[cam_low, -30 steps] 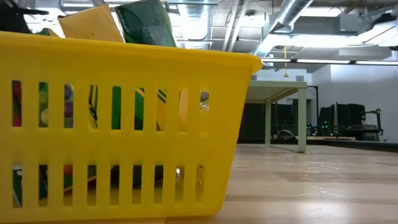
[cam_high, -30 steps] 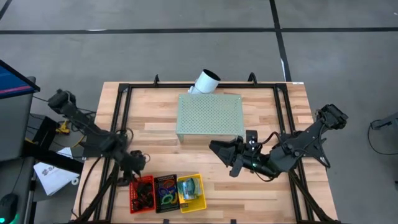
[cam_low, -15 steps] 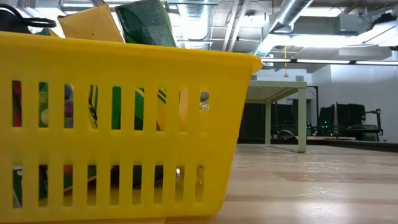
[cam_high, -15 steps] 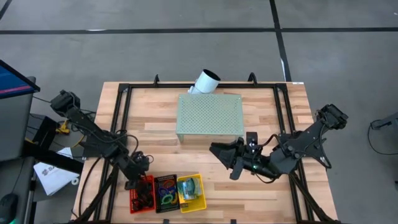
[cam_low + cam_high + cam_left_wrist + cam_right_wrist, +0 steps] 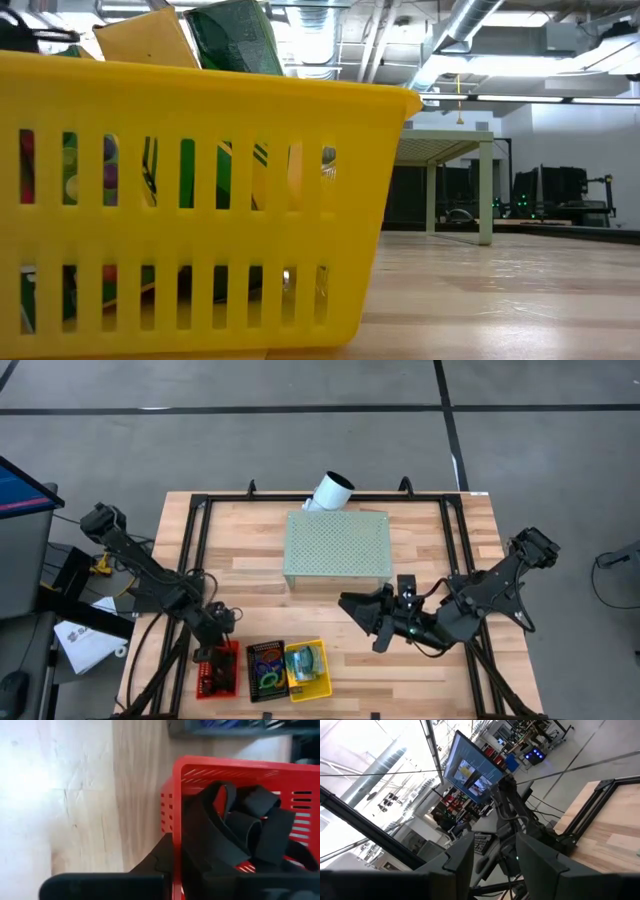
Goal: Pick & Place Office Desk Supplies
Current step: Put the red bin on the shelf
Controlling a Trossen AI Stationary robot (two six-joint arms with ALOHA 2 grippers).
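Left gripper [image 5: 210,653] closed on the slotted red plastic basket's [image 5: 216,675] wall, lower left, matt black straps [image 5: 250,832] heaped inside, right gripper [image 5: 352,606] open, centre-right above planked wooden table [image 5: 250,575].

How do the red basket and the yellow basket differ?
The red basket holds tangled black straps; the yellow basket holds printed boxes. The red basket sits at the row's left end with the left end effector at its rim, the yellow at the right end, untouched. Both are slotted plastic.
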